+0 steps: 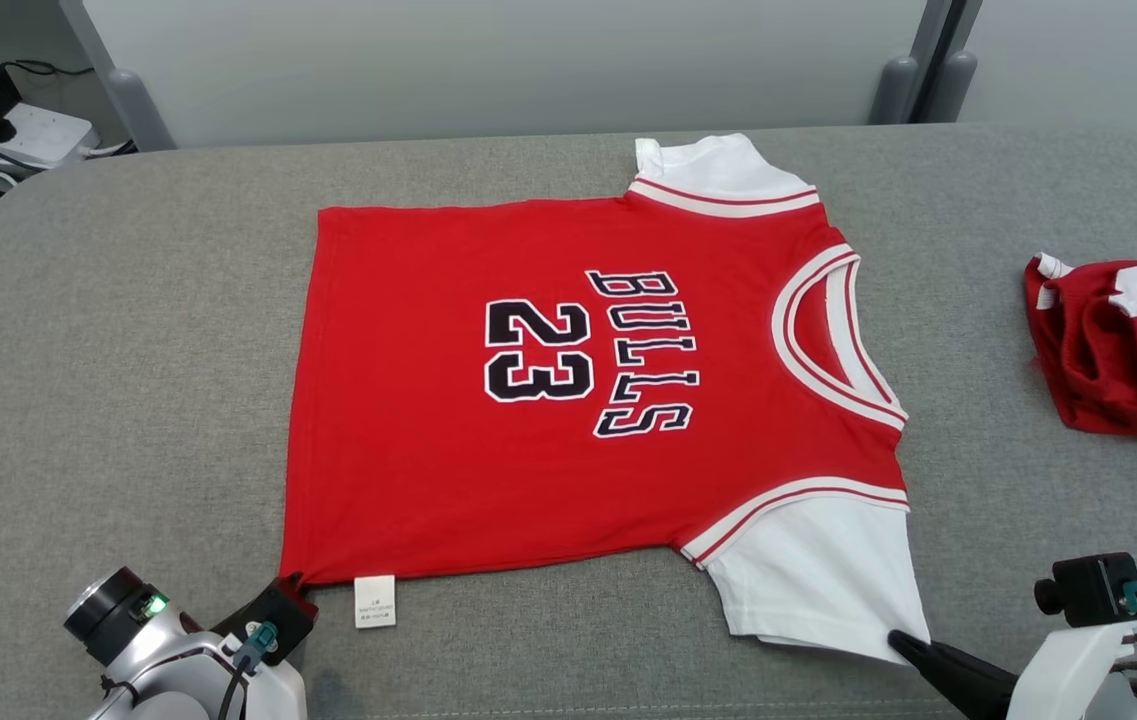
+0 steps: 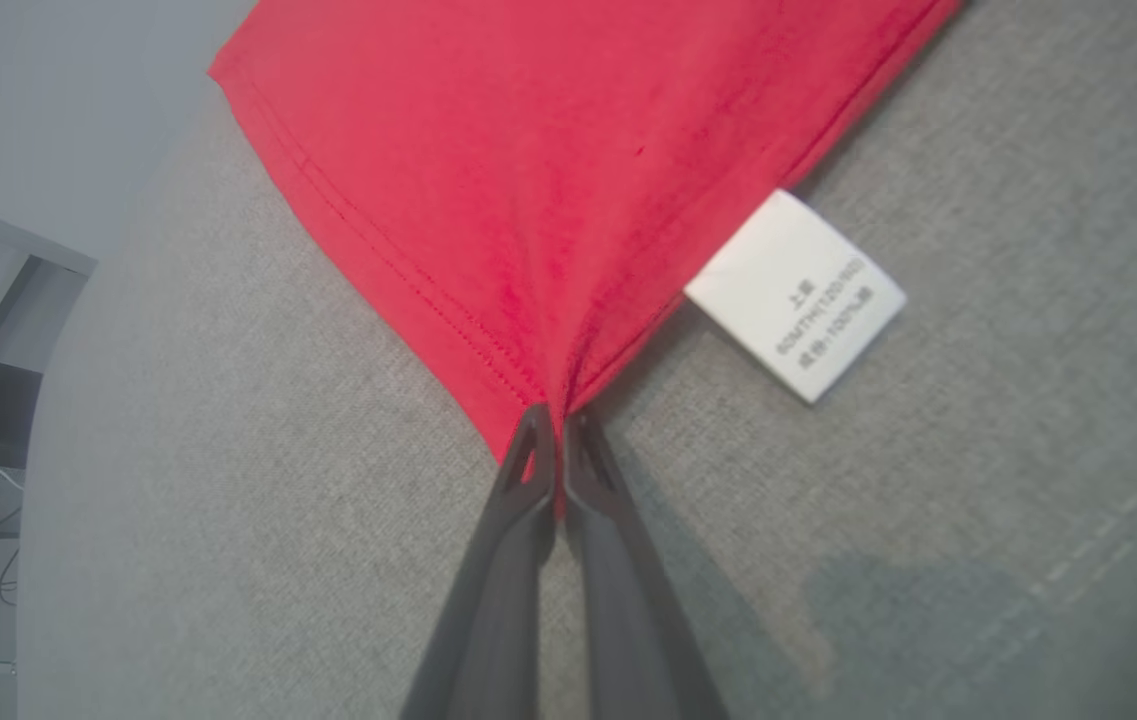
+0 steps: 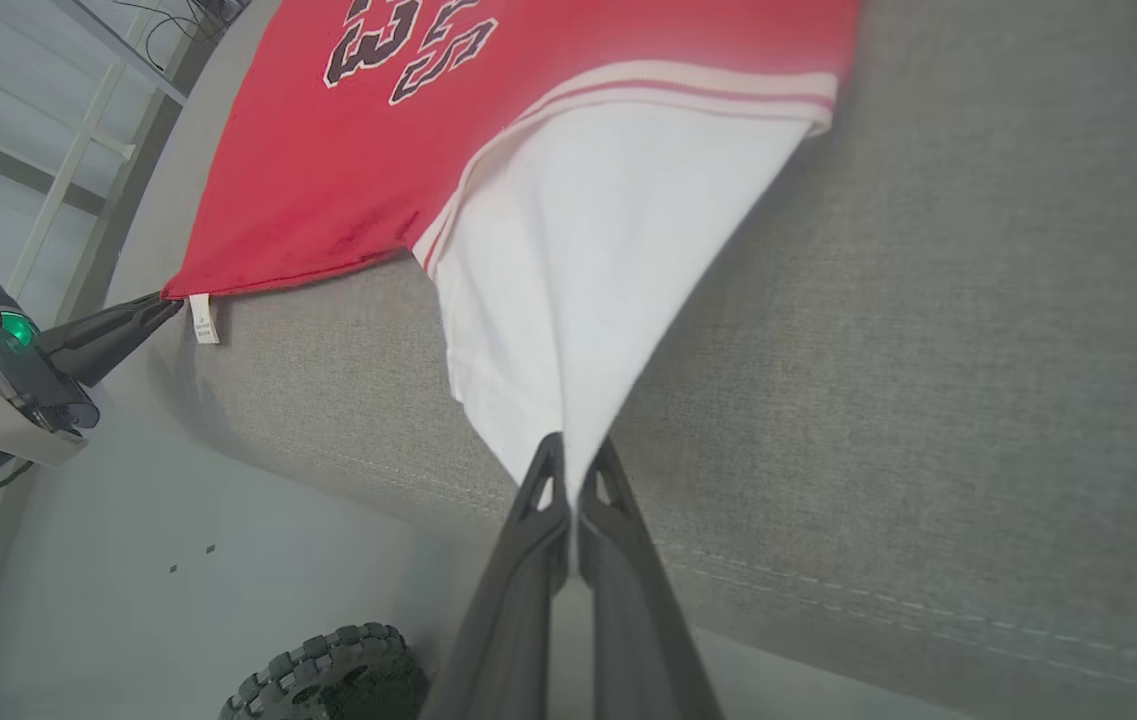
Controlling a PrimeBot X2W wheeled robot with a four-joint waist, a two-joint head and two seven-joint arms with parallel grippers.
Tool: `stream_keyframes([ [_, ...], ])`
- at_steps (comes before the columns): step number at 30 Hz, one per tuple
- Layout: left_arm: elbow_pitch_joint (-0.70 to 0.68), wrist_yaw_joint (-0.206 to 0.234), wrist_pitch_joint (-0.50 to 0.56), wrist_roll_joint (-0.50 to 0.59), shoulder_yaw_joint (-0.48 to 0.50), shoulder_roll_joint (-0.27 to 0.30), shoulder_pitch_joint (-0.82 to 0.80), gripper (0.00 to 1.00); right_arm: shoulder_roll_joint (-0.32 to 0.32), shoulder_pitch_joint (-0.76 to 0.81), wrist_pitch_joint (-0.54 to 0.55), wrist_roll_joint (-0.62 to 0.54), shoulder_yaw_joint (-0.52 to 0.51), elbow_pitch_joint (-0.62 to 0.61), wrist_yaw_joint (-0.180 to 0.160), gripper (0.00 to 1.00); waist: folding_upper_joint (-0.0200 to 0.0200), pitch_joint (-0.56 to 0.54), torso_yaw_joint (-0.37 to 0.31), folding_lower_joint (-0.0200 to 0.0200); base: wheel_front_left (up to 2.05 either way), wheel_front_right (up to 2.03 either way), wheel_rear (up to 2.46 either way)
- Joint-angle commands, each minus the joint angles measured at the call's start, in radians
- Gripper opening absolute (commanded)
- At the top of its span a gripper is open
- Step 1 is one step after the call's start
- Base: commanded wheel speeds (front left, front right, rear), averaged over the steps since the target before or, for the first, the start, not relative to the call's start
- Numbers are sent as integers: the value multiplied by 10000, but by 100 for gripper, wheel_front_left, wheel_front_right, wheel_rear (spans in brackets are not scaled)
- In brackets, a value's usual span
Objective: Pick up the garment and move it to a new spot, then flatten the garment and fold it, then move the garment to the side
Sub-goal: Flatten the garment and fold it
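The garment (image 1: 528,400), a red jersey with white sleeves, is laid face up across the middle of the grey bench (image 1: 128,350), with its hem turned toward 9 o'clock and its neckline toward 3 o'clock. It is spread nearly flat, so the flattening is judged largely done and the near edge is judged to be gripped for a fold toward 12 o'clock.

The left tool (image 2: 560,430) is closed tight on the near hem corner at 7 o'clock, where the red cloth is gathered into small radiating creases. The right tool (image 3: 573,460) is likewise closed on the tip of the near white sleeve (image 1: 818,570) at 5 o'clock, and the sleeve is drawn into a taut point. Both corners are probably held so that the edge can be lifted evenly.

The knit is thin, matte and limp. Ribbed red-and-white bands are sewn at the armholes and neck. A white care label (image 1: 374,601) lies just beside the left tool. The bench is covered in coarse woven fabric. A second red garment (image 1: 1118,340) lies crumpled at 3 o'clock, well apart.
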Motion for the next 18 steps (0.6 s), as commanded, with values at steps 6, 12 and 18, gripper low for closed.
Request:
stream_keyframes([
  [6, 49, -144, -59, -192, 29, 551, -400, 0, -579, 117, 531, 271, 347, -308, -27, 0, -1, -297, 69, 0, 0, 0, 0],
  [12, 213, -229, -59, -333, -228, 668, -224, 0, -833, 256, 1031, 492, 418, -506, -27, 0, -1, -530, 111, 0, 0, 0, 0],
  [18, 441, -316, -59, -474, -522, 731, -121, 0, -1006, 459, 1502, 664, 458, -826, -27, 0, -1, -619, 126, 0, 0, 0, 0],
])
